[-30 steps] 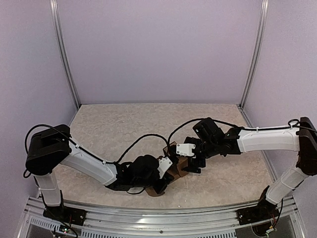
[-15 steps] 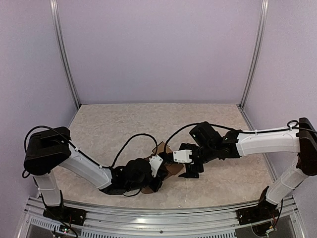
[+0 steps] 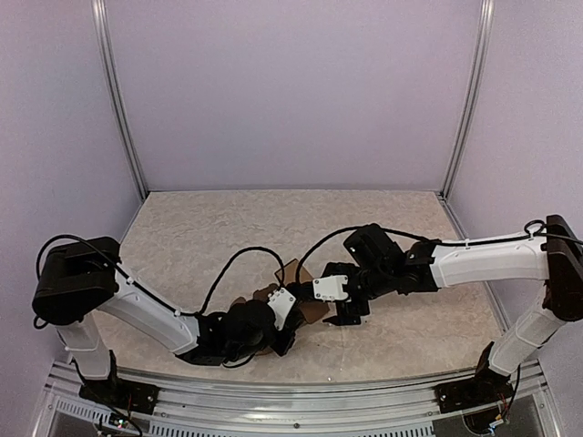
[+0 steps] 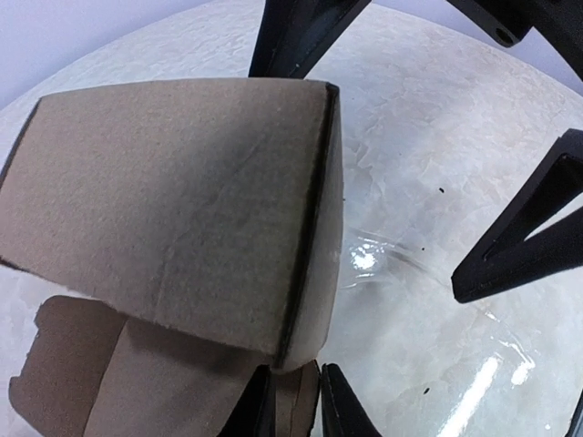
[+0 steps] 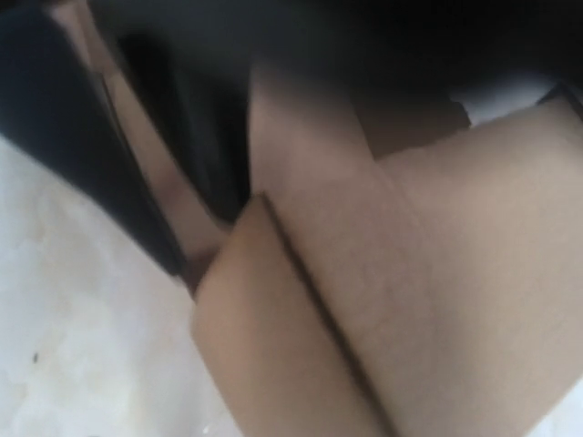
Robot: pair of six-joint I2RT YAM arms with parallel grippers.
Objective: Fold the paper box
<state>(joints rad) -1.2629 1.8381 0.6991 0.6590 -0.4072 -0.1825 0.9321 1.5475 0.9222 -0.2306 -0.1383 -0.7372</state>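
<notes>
The paper box (image 3: 294, 272) is brown cardboard, partly folded, low on the table between my two grippers. In the left wrist view it (image 4: 173, 200) fills the left half, with one creased corner and an open flap below. My left gripper (image 4: 296, 411) is slightly open and opening at the box's lower edge; it also shows in the top view (image 3: 282, 328). My right gripper (image 3: 341, 312) is at the box's right side, and its black fingers (image 4: 519, 241) stand spread apart in the left wrist view. The right wrist view is blurred and filled by the box (image 5: 437, 273).
The beige marbled tabletop (image 3: 228, 228) is walled by pale purple panels with metal corner posts (image 3: 118, 100). A black cable (image 3: 246, 255) loops over the table from the left arm. A shiny clear patch (image 4: 373, 259) lies on the table beside the box.
Both grippers and the box have shifted left and slightly nearer over the last second. The left gripper has started to open; the right gripper followed beside it.
</notes>
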